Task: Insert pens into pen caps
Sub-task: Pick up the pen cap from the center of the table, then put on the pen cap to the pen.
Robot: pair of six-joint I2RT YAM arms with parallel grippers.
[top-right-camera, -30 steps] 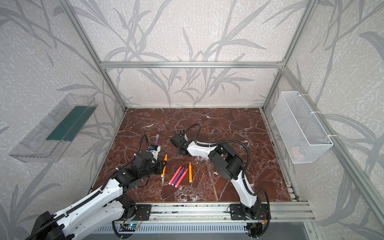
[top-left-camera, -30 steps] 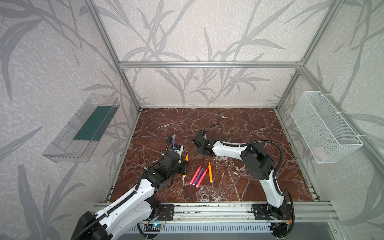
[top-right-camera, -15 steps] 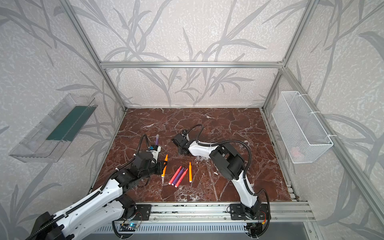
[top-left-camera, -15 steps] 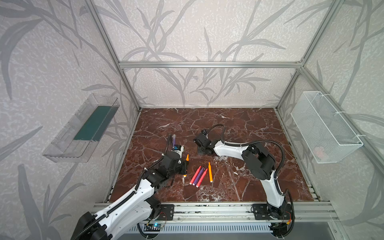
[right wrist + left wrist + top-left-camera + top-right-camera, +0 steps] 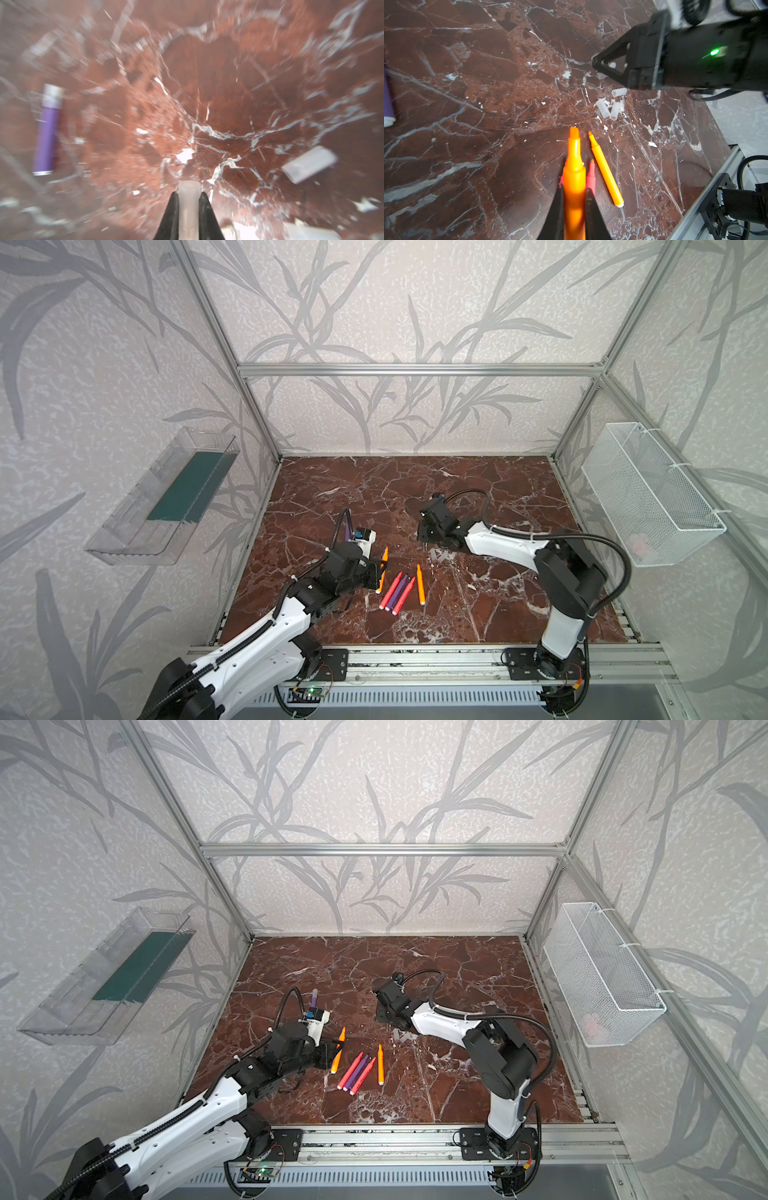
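Squarely between the left fingers (image 5: 556,218), an orange pen (image 5: 574,172)

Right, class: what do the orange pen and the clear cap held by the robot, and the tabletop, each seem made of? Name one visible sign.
Orange marker pen: likely smooth glossy plastic; a highlight streaks its barrel.
Short translucent cap: seemingly frosted plastic; milky, semi-clear wall.
Red-brown veined tabletop: polished marble or a marble-look print; white veins, faint sheen.
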